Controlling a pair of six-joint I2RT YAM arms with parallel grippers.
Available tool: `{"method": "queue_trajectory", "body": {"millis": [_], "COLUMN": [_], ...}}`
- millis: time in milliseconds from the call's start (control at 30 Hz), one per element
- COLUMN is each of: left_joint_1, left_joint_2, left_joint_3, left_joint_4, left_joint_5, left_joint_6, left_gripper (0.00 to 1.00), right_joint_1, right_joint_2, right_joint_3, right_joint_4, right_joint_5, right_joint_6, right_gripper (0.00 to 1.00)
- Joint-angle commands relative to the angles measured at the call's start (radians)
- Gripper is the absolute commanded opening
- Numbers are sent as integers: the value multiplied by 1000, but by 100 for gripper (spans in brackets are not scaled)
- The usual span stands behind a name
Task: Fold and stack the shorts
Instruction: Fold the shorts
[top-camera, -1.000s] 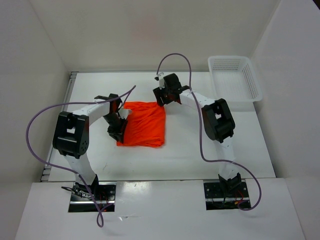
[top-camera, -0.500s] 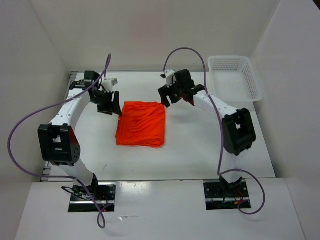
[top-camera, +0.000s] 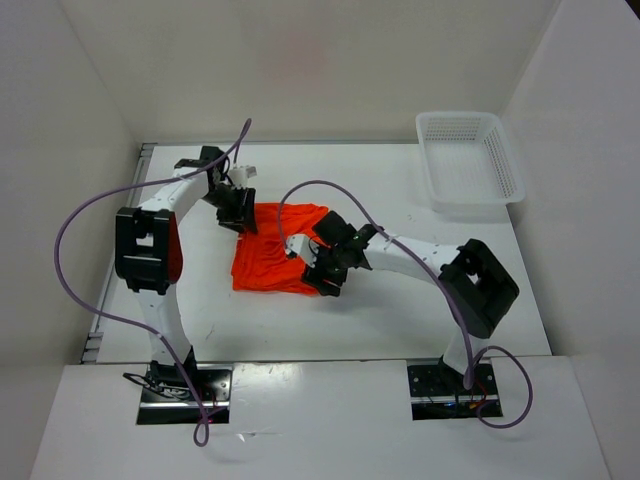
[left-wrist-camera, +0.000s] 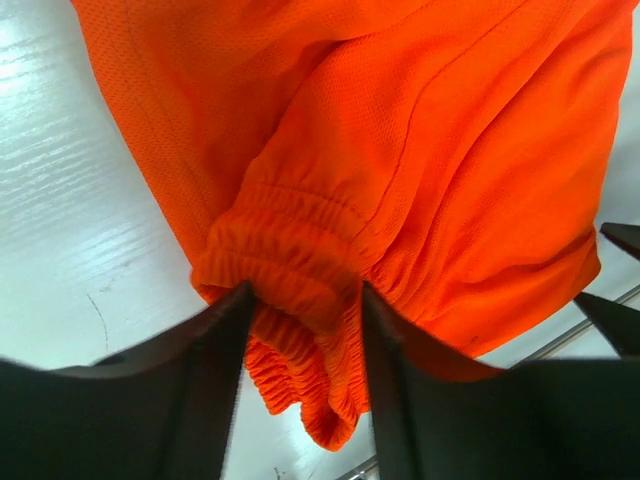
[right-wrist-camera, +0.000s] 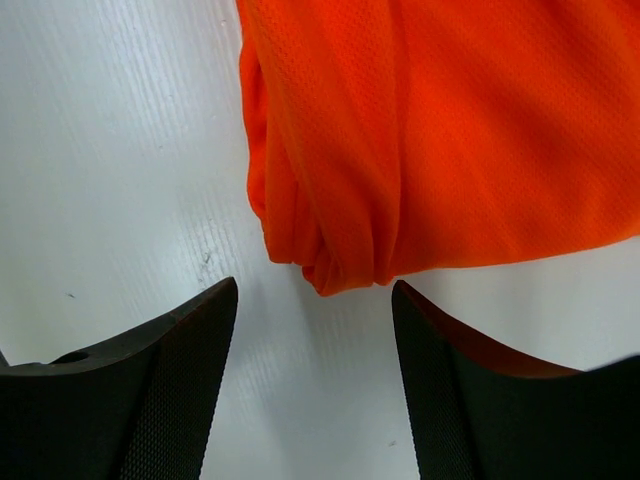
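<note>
You have a white bench (top-camera: 400, 300) closed in by plain white walls.

- Shorts (top-camera: 280, 255): bright orange, lying in a folded, rumpled block on the bench, a little left of centre in the top view.
- Basket (top-camera: 470, 160): white plastic mesh, upper right of the top view, well apart from the shorts.
- Left hand (top-camera: 240, 205): at the upper left corner of the shorts. In your left wrist view its fingers (left-wrist-camera: 225, 350) stand half parted on either side of a bunch of gathered waistband and touch the cloth on both sides. You cannot tell whether they are clamping it.
- Right hand (top-camera: 322, 270): at the lower right corner of the shorts. In your right wrist view its fingers (right-wrist-camera: 180, 350) stand wide apart over bare bench, holding nothing. The folded orange corner (right-wrist-camera: 330, 270) lies just ahead of the gap, untouched.
</note>
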Motion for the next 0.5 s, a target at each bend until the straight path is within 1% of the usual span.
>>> {"method": "queue_trajectory", "body": {"millis": [0,33,67,133,167,267,300,367,400,433,467], "left_joint_1": [-6,-6,-6,-6,-6,-6,-6,-6,-6,-6,-6], "left_joint_2": [-4,-4,5,5,16,16,16,16,16,16,5], "left_joint_3": [-8,-8,-8,-8,-8,-17,-17,-17,-17,-17,-17], "left_joint_4": [8,8,8,8,8,18,29,38,50,51,64], "left_joint_5": [25,25,25,25,25,35,35,35,35,35,35], "left_joint_6": [6,6,6,6,6,6,6,6,6,6,6], "left_gripper": [50,42,38,31,24,16,12,9,9,5,4], "right_joint_1": [10,10,10,10,10,10,10,10,10,10,10], "right_joint_2": [-64,-64,-50,-36,-22,-2,-2,7,7,7,16], "right_joint_3": [-3,-12,-12,-37,-37,-51,-51,-51,-42,-41,-41], "right_joint_4": [40,52,66,113,124,153,153,153,153,153,162], "right_joint_5": [29,38,56,90,119,154,154,139,127,127,127], "right_joint_6": [9,21,38,83,83,83,83,83,98,109,120], "right_gripper": [68,66,62,55,51,45,43,38,31,25,20]}}
